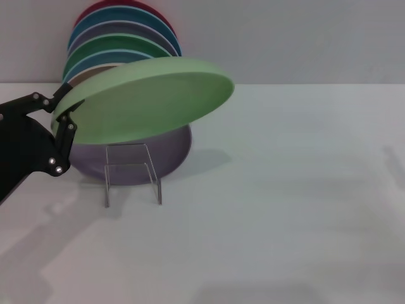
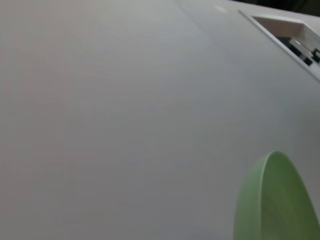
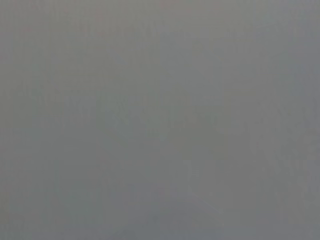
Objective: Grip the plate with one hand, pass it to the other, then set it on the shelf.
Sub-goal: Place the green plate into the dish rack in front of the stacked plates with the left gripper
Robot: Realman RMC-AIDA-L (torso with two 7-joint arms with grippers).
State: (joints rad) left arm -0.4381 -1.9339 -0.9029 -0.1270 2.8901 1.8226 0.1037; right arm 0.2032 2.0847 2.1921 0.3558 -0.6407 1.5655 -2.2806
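Observation:
The pale mint-green plate (image 1: 149, 101) hangs tilted above the table at the left in the head view. My left gripper (image 1: 64, 113) is shut on its left rim, with the black arm coming in from the left edge. Part of the plate's rim (image 2: 275, 200) also shows in the left wrist view. Below the plate stands the shelf (image 1: 131, 174), a small clear wire frame on the white table. My right gripper is out of view; the right wrist view is plain grey.
A lilac plate (image 1: 168, 155) leans behind the shelf, under the held plate. A stack of coloured plates (image 1: 120, 41) stands on edge against the back wall at the left. The white table (image 1: 285, 209) stretches to the right and front.

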